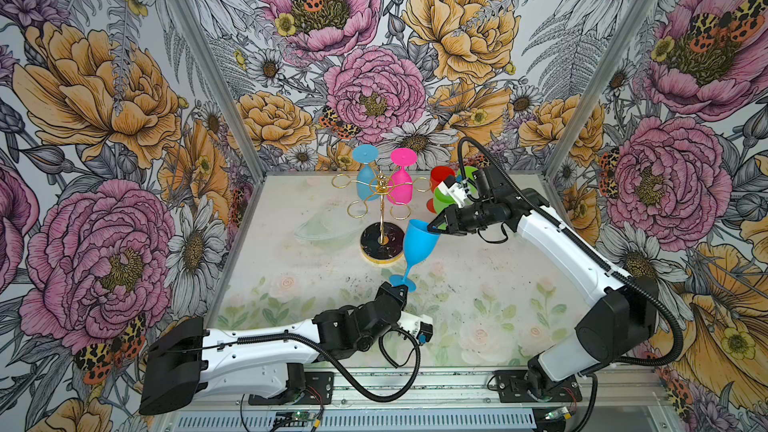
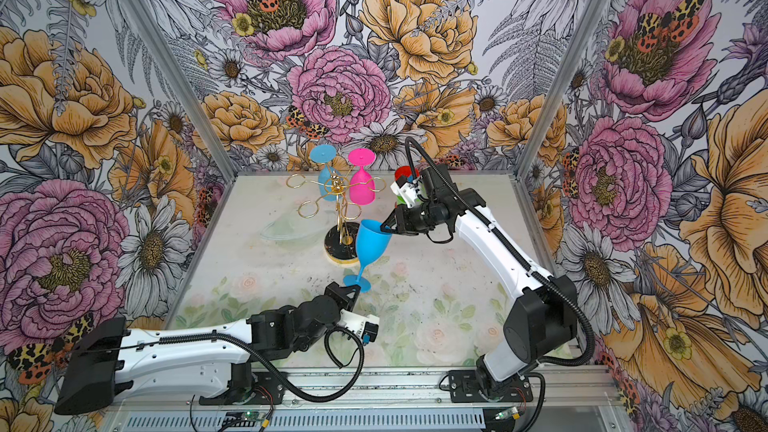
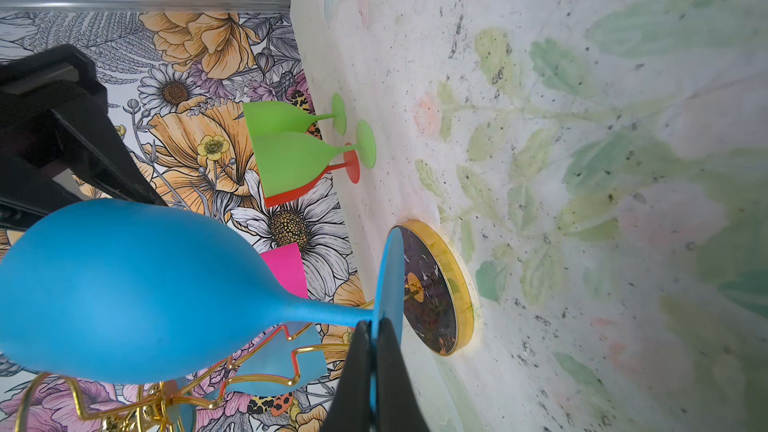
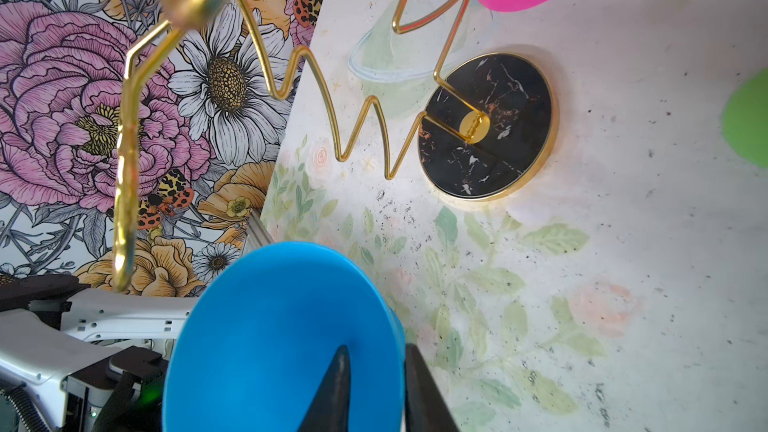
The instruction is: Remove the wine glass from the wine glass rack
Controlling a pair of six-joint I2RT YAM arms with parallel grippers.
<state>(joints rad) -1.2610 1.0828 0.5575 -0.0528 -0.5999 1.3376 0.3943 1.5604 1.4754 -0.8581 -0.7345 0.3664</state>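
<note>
The blue plastic wine glass (image 1: 419, 241) is clamped at its foot by the left pincer (image 1: 400, 285); its rim is straddled by the right pincer (image 1: 435, 228), grip untellable.

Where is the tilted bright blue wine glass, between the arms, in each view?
In a top view: bright blue wine glass, centre.
In a top view: centre again.
Left wrist: close up, bowl and stem.
Right wrist: close up, open mouth.
Shared landmark: black marbled rack base.
</note>
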